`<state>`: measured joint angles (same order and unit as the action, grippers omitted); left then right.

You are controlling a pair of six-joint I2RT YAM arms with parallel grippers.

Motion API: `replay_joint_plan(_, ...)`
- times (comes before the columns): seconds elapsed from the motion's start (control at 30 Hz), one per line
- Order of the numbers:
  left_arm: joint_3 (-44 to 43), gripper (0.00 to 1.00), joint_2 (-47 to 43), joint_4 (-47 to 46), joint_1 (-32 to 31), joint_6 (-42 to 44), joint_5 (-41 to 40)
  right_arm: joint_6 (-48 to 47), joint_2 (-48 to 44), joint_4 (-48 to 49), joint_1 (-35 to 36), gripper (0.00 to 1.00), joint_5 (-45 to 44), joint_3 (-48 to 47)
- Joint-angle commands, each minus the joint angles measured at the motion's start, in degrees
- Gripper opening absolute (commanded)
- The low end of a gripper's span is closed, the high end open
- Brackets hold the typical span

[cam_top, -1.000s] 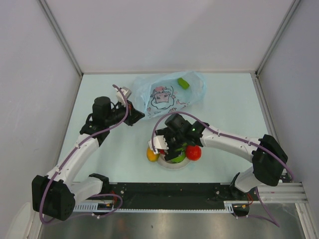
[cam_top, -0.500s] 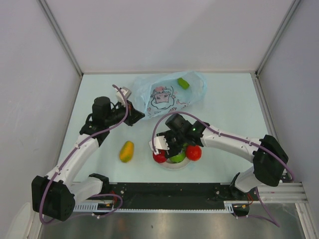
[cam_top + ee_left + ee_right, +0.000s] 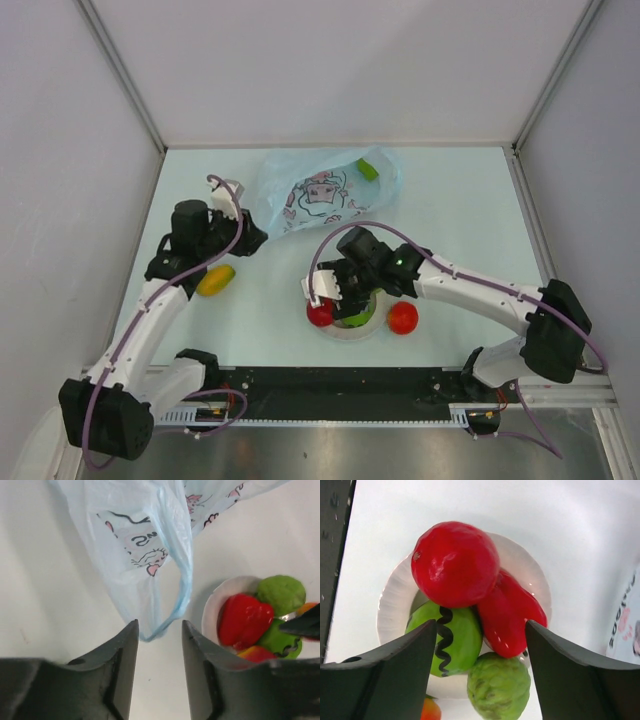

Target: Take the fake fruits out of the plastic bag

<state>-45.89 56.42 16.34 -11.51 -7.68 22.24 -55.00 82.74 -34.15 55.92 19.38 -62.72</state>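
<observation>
One oblong green fruit (image 3: 367, 169) is still with the plastic bag (image 3: 320, 190), showing at the bag's far right corner. Its long axis runs on a slant, from the bag's far edge toward its near right. It is not possible to tell whether the fruit sits under the thin film or at an open edge.

The bag lies crumpled on the pale surface (image 3: 450, 220) with its cartoon print facing up. From the bag's near left corner a handle loop (image 3: 182, 595) trails toward the left end effector (image 3: 159, 630). Its fingers stand a narrow gap apart. The tip of the loop lies just ahead of that gap and is not pinched, so this end effector holds nothing.

On the bag's near side, well apart from it, the right end effector (image 3: 480, 625) hovers with its fingers spread wide and empty. Below it is a white plate (image 3: 390, 610) piled with red and green fruits. A loose red fruit (image 3: 403, 317) lies on the surface nearer than the bag's right end. A yellow-orange fruit (image 3: 215, 281) lies nearer than the bag's left corner.

The green fruit lies diagonally across the bag from the left end effector, and beyond the right one. The two look about equally far from it. The right arm likely has the clearer line to that corner, and would need its fingers turned square to the fruit's slant.
</observation>
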Motion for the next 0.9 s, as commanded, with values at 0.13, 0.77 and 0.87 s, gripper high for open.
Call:
replay_joint_plan(0.13,-7.5,0.82,-12.6,15.2,7.4,19.3,1.9,19.2,-5.0,10.1,-5.7,0.78,-1.9,-2.2)
replay_joint_plan(0.77,-32.2,1.00,43.9,17.0,25.7,43.1,-6.5,40.2,-9.1,7.6,-32.1,0.79,5.3,-3.2)
replay_joint_plan(0.87,-42.9,1.00,54.2,21.8,25.1,48.6,-4.6,42.1,-10.3,7.7,-33.7,0.79,7.6,-2.2)
